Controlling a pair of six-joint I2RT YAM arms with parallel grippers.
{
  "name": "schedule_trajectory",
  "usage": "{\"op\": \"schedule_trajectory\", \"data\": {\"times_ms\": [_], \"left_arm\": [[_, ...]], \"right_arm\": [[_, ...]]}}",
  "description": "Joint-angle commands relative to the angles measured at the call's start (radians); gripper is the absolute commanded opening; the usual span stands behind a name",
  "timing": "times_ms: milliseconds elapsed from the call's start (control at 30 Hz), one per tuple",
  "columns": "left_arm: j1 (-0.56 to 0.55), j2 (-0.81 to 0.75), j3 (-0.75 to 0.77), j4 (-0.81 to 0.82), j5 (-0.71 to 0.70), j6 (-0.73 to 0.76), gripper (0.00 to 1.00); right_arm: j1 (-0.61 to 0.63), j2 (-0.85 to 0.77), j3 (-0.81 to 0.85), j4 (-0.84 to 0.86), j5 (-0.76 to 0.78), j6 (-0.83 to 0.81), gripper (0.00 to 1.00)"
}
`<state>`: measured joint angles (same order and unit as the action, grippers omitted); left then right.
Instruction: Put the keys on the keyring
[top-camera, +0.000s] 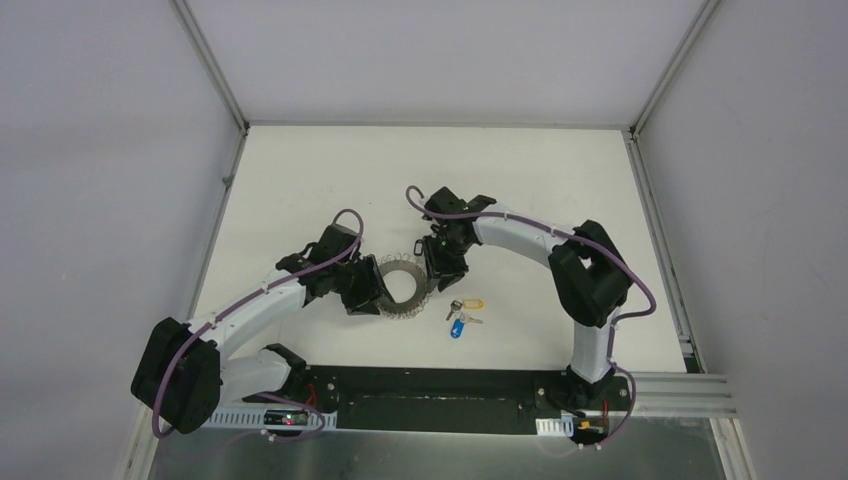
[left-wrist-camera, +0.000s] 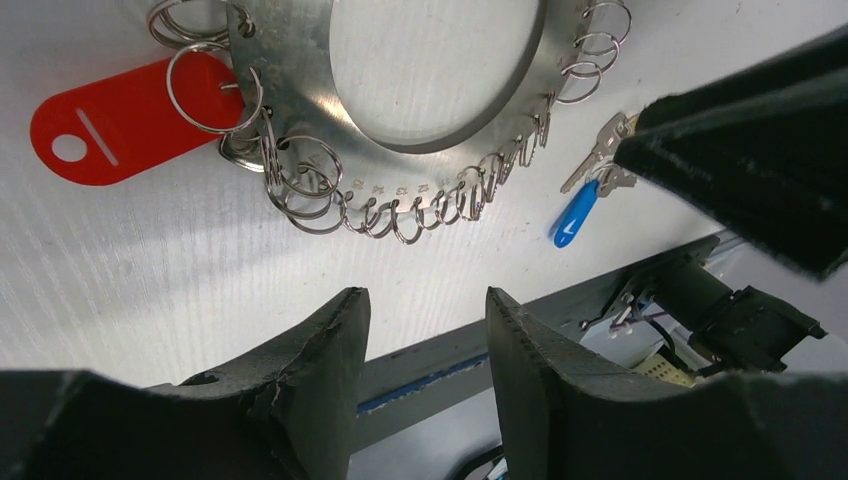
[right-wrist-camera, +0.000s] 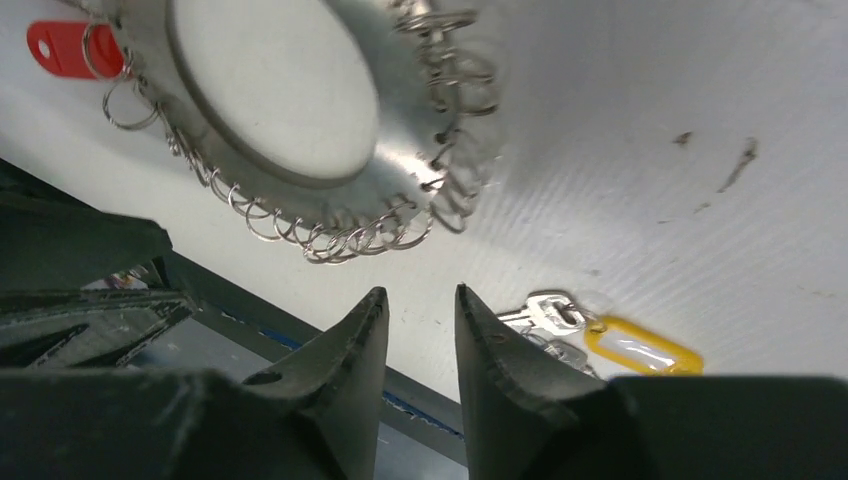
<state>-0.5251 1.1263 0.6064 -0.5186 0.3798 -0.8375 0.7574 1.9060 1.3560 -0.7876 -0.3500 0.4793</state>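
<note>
Yellow-tagged key shows at the right wrist, blue-tagged key at the left.

A red tag lies flat on the white table, left of its middle. Dark scuffs mark the table; a black plate lines its near edge.

In the right wrist view the right gripper hides the 6 o'clock edge of the key with the yellow tag, and the keyring is blurry at 3 o'clock. In the left wrist view a finger of the right gripper covers the 3 o'clock end of the key with the blue tag. From above the keys show clearly beside the keyring.
</note>
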Motion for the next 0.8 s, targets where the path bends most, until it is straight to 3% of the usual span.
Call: {"op": "schedule_trajectory", "data": {"times_ms": [0,100,333,767], "left_arm": [[-0.013,0.006,0.025,0.045,0.0,0.005,0.49],[-0.013,-0.011,0.01,0.043,-0.01,-0.002,0.49],[-0.013,-0.05,-0.021,0.04,-0.025,-0.009,0.49],[-0.013,-0.042,-0.029,0.039,-0.025,-0.007,0.5]], "right_arm": [[0.097,-0.034,0.096,-0.09,0.106,-0.019,0.3],[0.146,-0.001,0.14,-0.147,0.174,-0.013,0.22],[0.208,0.044,0.18,-0.163,0.213,0.001,0.21],[0.214,0.13,0.223,-0.137,0.2,0.03,0.22]]}}
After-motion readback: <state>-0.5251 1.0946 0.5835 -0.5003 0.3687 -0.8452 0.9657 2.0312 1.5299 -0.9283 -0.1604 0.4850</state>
